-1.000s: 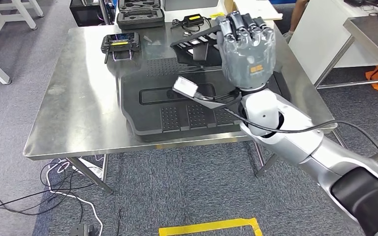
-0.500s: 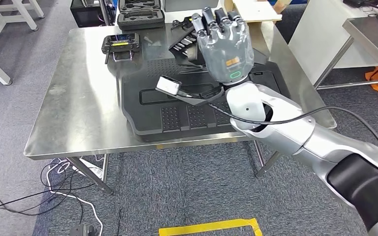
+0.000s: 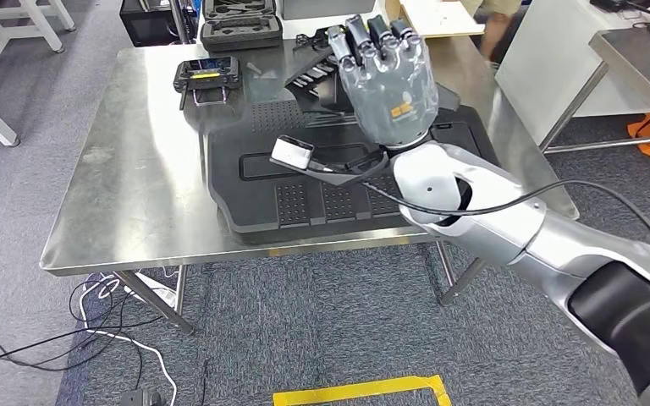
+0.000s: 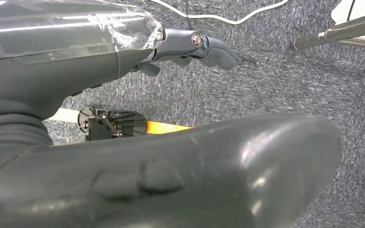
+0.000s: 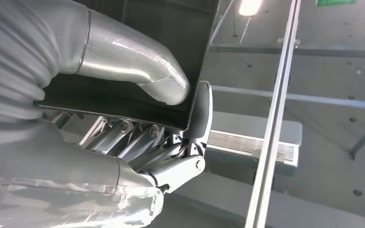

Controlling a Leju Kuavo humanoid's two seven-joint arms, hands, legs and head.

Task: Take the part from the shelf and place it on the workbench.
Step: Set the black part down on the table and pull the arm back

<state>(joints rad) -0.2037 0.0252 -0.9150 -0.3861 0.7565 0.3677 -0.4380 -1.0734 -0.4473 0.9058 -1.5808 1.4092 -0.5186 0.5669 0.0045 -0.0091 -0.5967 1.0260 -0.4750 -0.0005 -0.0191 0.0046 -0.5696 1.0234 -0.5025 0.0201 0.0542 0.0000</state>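
You get no readable text: orange mark on back of grey right hand (image 3: 392, 89), upper centre, too blurred.

The right robot hand (image 3: 389, 85) holds a flat black part (image 3: 317, 76) above the desk (image 3: 127, 186) (a large black panel (image 3: 305, 190) lies below).

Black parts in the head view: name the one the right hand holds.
The smaller slotted black part, gripped in the right hand and tilted up above the table. The large ribbed black part lies flat on the table.
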